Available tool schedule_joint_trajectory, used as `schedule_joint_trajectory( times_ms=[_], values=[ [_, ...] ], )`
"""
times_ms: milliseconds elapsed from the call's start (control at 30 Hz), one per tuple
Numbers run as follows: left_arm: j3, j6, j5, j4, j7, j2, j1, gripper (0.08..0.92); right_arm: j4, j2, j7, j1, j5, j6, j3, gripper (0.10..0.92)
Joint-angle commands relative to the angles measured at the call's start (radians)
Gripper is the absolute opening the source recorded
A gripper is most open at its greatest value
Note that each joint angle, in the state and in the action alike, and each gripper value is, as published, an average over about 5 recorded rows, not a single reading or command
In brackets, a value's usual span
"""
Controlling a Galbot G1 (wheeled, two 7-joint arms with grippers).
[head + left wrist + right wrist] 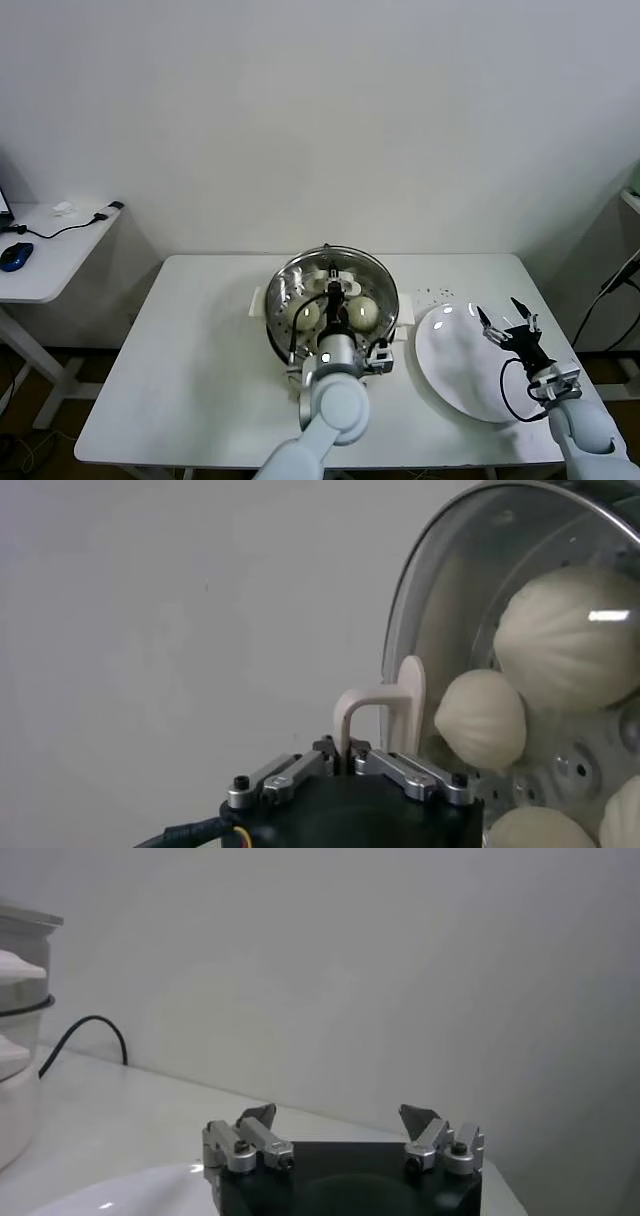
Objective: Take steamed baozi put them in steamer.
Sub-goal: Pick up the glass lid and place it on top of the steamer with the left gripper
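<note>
So the left gripper (334, 322) is sitting right over the steamer (285, 282), jaws clamped shut on the white handle (385, 708) of the glass lid (425, 610), which is covering the pot. The steamed baozi (364, 313) are already inside, directly under that gripper; at least four pale domes are showing through the glass in the left wrist view, resting on the perforated tray floor. They're looking smooth, soft and faintly ribbed, against shiny hard steel. The right gripper (506, 323) is hanging with its fingers spread wide and empty over the flat white plate (455, 370), well off to the steamer's right. The left arm is clearly the nearer one, so probably the only thing left is letting go of the lid.
</note>
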Motion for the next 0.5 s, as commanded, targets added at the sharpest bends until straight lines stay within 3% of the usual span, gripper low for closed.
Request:
schedule_joint_trajectory(
  times_ms=[33,500],
  values=[
    [-0.012,0.050,-0.005,-0.007,-0.013,-0.002,0.022,0.148,-0.004,0.003,0.000,0.004,-0.005,0.000,0.001,0.823],
    [-0.008,0.050,-0.016,-0.007,-0.034,0.003,0.033,0.148,-0.015,0.008,-0.004,0.014,-0.011,0.002,0.003,0.823]
  ],
)
